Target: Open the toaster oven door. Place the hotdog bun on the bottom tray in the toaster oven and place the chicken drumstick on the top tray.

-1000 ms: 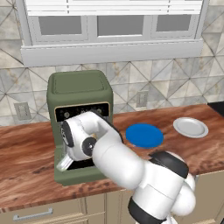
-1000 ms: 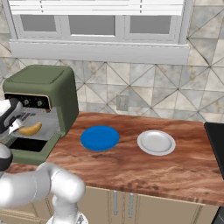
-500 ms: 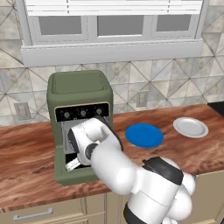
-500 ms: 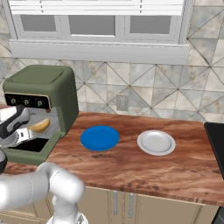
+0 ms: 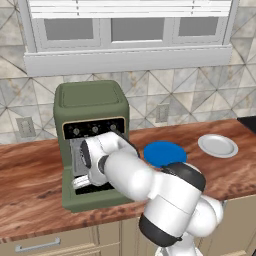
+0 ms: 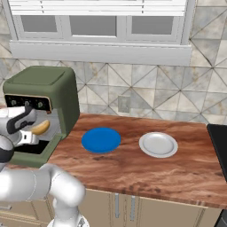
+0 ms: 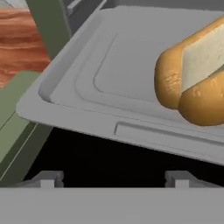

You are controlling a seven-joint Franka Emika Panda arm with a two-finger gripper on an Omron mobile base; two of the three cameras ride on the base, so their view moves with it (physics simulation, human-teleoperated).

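Hotdog bun (image 7: 192,83) lying on a grey tray (image 7: 87,87) inside the toaster oven (image 5: 92,107), right of tray centre in hand view, clear of the fingers. Toaster oven door (image 6: 37,153) dropped open, flat on wooden tabletop (image 6: 146,170). Tool (image 6: 27,128) just before the tray, seemingly open, gripping nothing. Blue plate (image 6: 101,140) and white plate (image 6: 158,144) beside the oven.

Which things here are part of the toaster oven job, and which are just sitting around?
Part of the job:
- toaster oven
- toaster oven door, dropped open
- hotdog bun, lying on a grey tray
- hand, open, in front of the tray

Just lying about:
- blue plate
- white plate
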